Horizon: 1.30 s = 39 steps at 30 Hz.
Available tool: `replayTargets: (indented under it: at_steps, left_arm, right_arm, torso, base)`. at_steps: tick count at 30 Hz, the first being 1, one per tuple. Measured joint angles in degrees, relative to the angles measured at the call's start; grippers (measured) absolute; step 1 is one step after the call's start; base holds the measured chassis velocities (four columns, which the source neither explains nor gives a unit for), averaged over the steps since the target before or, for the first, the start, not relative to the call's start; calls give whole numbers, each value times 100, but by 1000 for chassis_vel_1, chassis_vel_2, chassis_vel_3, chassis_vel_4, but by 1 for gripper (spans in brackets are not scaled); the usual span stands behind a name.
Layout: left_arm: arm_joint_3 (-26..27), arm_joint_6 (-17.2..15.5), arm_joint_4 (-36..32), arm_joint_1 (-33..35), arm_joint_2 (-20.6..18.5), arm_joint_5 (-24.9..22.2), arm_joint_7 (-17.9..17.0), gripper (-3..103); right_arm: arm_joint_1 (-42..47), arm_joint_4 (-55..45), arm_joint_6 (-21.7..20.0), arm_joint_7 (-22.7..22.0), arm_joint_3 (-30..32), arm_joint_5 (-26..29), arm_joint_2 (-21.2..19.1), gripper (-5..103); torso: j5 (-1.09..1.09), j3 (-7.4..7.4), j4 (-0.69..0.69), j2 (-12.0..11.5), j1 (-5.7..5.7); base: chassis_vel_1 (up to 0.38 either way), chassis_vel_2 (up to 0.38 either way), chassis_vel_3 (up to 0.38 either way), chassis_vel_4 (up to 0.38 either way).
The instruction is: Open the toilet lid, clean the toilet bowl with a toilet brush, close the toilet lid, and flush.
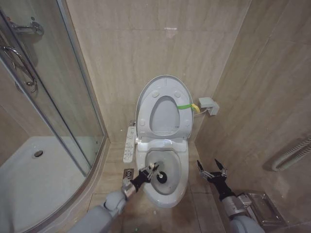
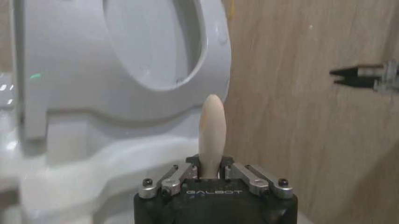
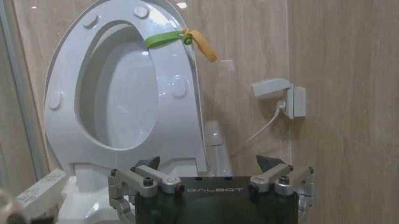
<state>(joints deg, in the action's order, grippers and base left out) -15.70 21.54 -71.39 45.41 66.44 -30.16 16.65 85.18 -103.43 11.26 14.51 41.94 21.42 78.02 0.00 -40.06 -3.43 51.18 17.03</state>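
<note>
The toilet lid (image 1: 163, 116) stands raised against the back wall with the ring seat (image 1: 146, 104) up in front of it; a green-yellow strap (image 1: 185, 106) hangs at its edge. The toilet bowl (image 1: 171, 193) lies open below. My left gripper (image 1: 146, 173) is shut on the toilet brush's pale handle (image 2: 210, 130) at the bowl's left rim, and the dark brush head (image 1: 161, 177) sits down inside the bowl. My right gripper (image 1: 212, 172) hangs open and empty over the floor, right of the bowl. In the right wrist view the right gripper (image 3: 209, 165) faces the raised lid (image 3: 124, 98) and strap (image 3: 165, 38).
A button panel (image 1: 129, 144) juts from the bowl's left side. The glass shower enclosure (image 1: 48, 97) and its tray (image 1: 29, 179) fill the left. A floor drain (image 1: 128, 173) lies by the bowl. A wall socket (image 1: 209, 105) and a metal fitting (image 1: 262, 208) are on the right.
</note>
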Motion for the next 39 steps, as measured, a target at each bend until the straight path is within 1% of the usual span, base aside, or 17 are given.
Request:
replayTargets:
  at_steps: [5,6,7,10,12,13,16,20,21,25,31,32,34,35,37,38,39]
  left_arm:
    - [-75,-95,-586,75,-137,-30,-106,19]
    - [-91,-135,-815,205,-244,38,-161,19]
    - [-91,-135,-815,205,-244,38,-161,19]
    - [-31,-211,-1326,611,-473,214,-255,19]
    - [-2,-215,-1427,717,-520,258,-269,19]
    - [57,-195,-1459,824,-546,372,-261,19]
    - [140,-136,-1341,858,-523,502,-252,19]
    - [266,-52,-702,679,-358,548,-229,19]
    - [266,-52,-702,679,-358,548,-229,19]
    - [227,119,52,252,-95,296,-32,19]
    - [147,214,524,-123,123,125,114,19]
    - [123,231,531,-186,152,82,130,19]
    - [56,230,225,-179,98,40,124,19]
    - [56,230,225,-179,98,40,124,19]
    - [-51,209,-177,-62,-20,51,67,19]
    - [-104,179,-345,9,-73,74,26,19]
    - [-104,179,-345,9,-73,74,26,19]
  right_arm:
    - [0,1,0,0,0,0,0,100]
    - [0,0,0,0,0,0,0,100]
    - [0,0,0,0,0,0,0,100]
    - [0,0,0,0,0,0,0,100]
    - [0,0,0,0,0,0,0,100]
    - [0,0,0,0,0,0,0,100]
    - [0,0,0,0,0,0,0,100]
    - [0,0,0,0,0,0,0,100]
    - [0,0,0,0,0,0,0,100]
    - [0,0,0,-1,0,0,0,100]
    - [0,0,0,0,0,0,0,100]
    - [0,0,0,0,0,0,0,100]
    - [0,0,0,0,0,0,0,100]
    - [0,0,0,0,0,0,0,100]
    - [-1,0,0,-2,0,0,0,100]
    - [0,0,0,-1,0,0,0,100]
    - [0,0,0,-1,0,0,0,100]
  torso:
    - [0,0,2,0,0]
    - [0,0,3,0,0]
    - [0,0,3,0,0]
    - [0,0,4,0,0]
    - [0,0,4,0,-1]
    - [0,0,4,0,-1]
    - [0,1,4,0,-1]
    - [0,0,3,0,-1]
    - [0,0,3,0,-1]
    - [0,0,3,0,-1]
    - [0,0,2,0,0]
    - [-1,0,2,0,0]
    - [1,0,3,0,0]
    - [1,0,3,0,0]
    - [0,0,1,0,0]
    - [1,0,4,0,0]
    - [1,0,4,0,0]
  base:
    - [0,0,0,0]
    - [0,0,0,0]
    - [0,0,0,0]
    - [0,0,0,0]
    - [0,0,0,0]
    - [0,0,0,0]
    - [0,0,0,0]
    - [0,0,0,0]
    - [0,0,0,0]
    - [0,0,0,0]
    - [0,0,0,0]
    - [0,0,0,0]
    - [0,0,0,0]
    - [0,0,0,0]
    - [0,0,0,0]
    - [0,0,0,0]
    - [0,0,0,0]
